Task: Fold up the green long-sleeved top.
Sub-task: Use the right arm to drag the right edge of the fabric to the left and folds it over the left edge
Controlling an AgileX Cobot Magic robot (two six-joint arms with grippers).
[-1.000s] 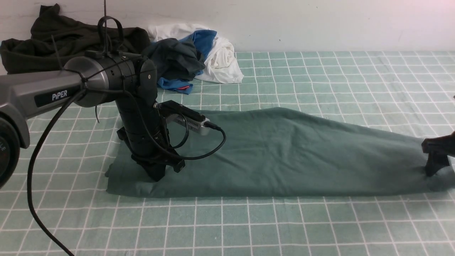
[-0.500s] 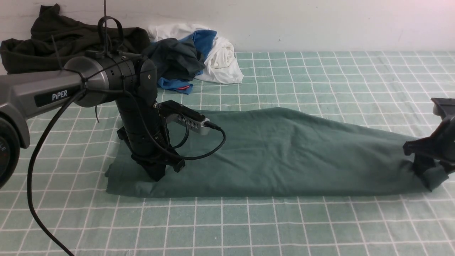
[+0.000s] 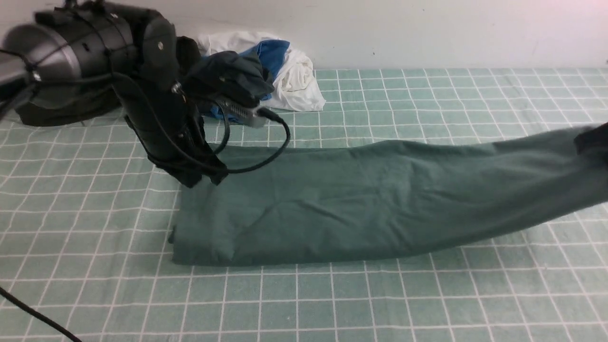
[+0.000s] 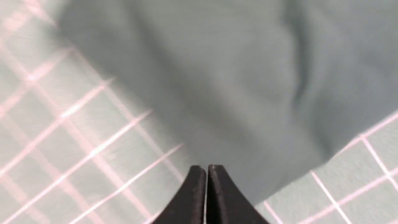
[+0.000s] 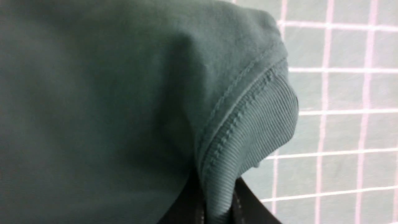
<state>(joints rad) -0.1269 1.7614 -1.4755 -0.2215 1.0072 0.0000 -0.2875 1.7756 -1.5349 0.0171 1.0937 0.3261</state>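
Right wrist view: right end effector (image 5: 216, 213) pinches green top (image 5: 93, 93).

A plain white wall (image 3: 427, 28) runs across the back of the scene. Below the wall, a pale green tablecloth (image 3: 380, 304) with a white grid of squares spreads forward. At the foot of the wall sits a heap of spare clothes (image 3: 285, 76) in white, blue and dark grey. The light is soft and even.
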